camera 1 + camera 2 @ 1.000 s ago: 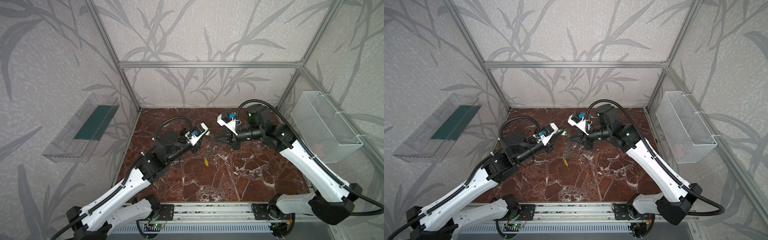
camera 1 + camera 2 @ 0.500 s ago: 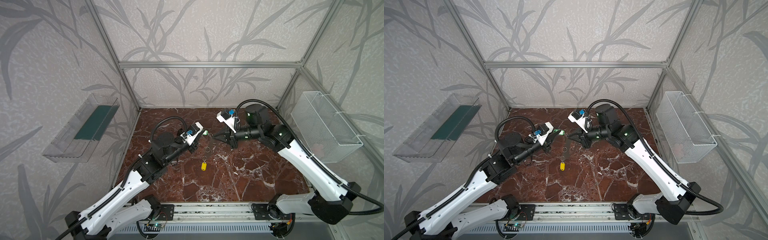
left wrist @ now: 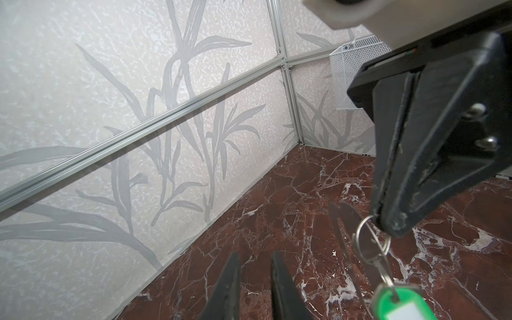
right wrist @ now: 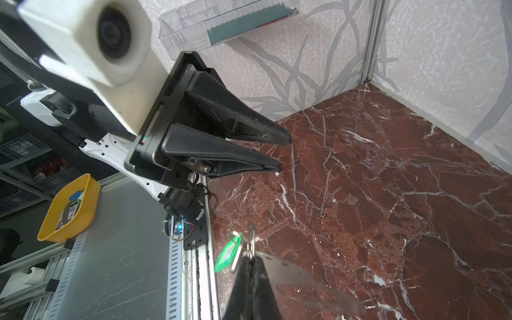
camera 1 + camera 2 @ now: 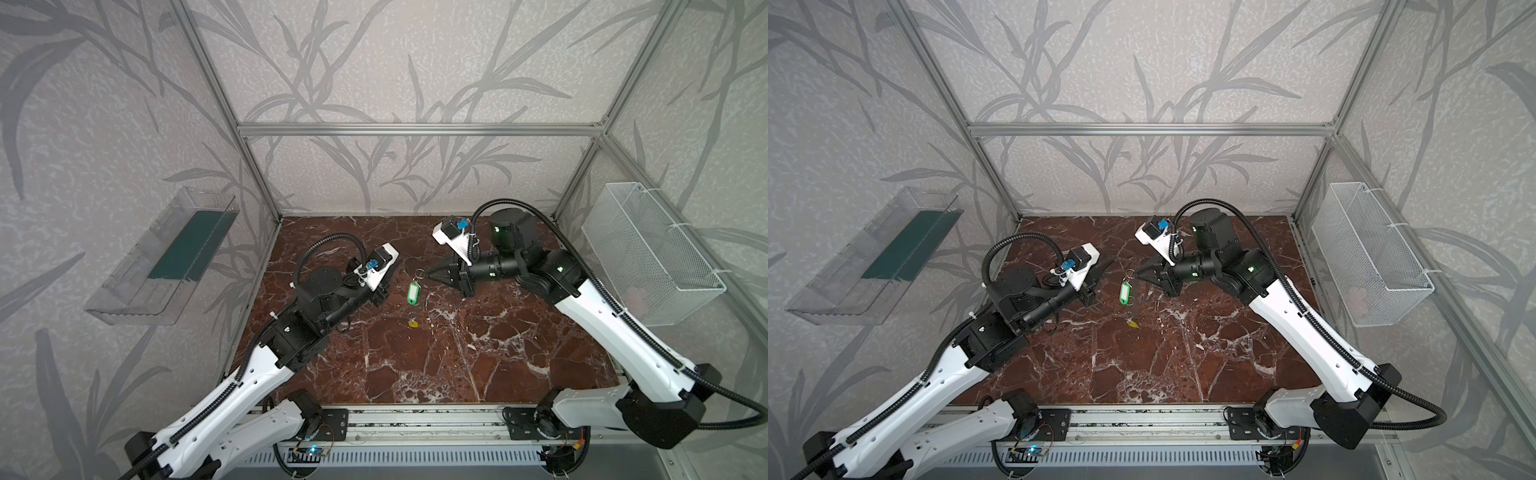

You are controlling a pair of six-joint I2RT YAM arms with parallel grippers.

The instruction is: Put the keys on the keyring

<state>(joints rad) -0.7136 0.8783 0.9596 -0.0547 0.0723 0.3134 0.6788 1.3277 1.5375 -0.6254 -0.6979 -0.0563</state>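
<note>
Red-brown marble bench [image 5: 457, 353], leaf-patterned walls [image 5: 374, 62]. Right tool [image 5: 430, 272]: jaws closed flat on keyring [image 4: 293, 270], clear of bench. Green-tag key [image 5: 412, 288]: dangles at right tool tip, toward 7 o'clock in both top views. Yellow-tag key [image 5: 413, 323]: hangs in air, 6 o'clock of green-tag key. Left tool [image 4: 285, 153]: narrow gap, nothing between, 9 o'clock of right tool

The left arm [image 5: 249, 374] and the right arm [image 5: 615, 328] both stretch toward the middle, their claws pointing at each other, near but apart. The left claw [image 4: 285, 153] has its fingers a little apart. The right claw [image 3: 389, 227] is pinched tight.
</note>
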